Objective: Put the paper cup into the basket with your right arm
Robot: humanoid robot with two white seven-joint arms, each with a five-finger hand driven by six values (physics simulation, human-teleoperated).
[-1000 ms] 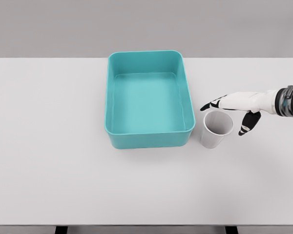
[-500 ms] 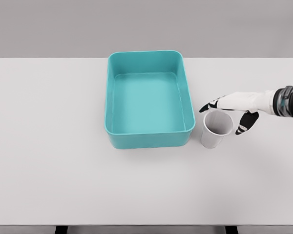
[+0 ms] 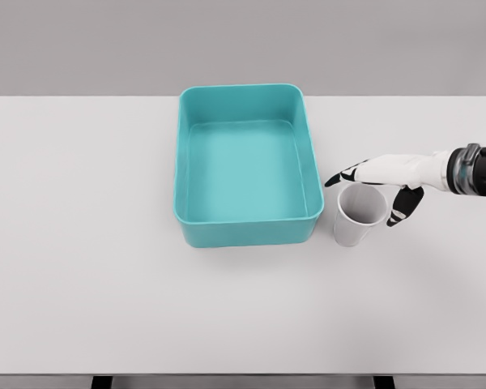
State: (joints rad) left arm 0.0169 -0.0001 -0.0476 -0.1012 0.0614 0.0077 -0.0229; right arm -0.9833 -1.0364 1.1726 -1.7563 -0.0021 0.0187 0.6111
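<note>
A white paper cup [image 3: 359, 215] stands upright on the table just right of the teal basket [image 3: 247, 231], mouth open upward. My right hand [image 3: 371, 193] reaches in from the right edge and hovers at the cup's far rim. Its fingers are spread, with the black fingertips [image 3: 334, 179] pointing left past the rim and the thumb hanging down on the cup's right side. The hand holds nothing. The basket's inside is bare. My left arm does not show.
The white table [image 3: 89, 243] spans the whole view, its front edge near the bottom of the picture. The basket sits in the middle, its right wall a few centimetres from the cup.
The right hand has slid a little left, its fingertips reaching further past the cup's far rim. The cup and basket have not moved.
</note>
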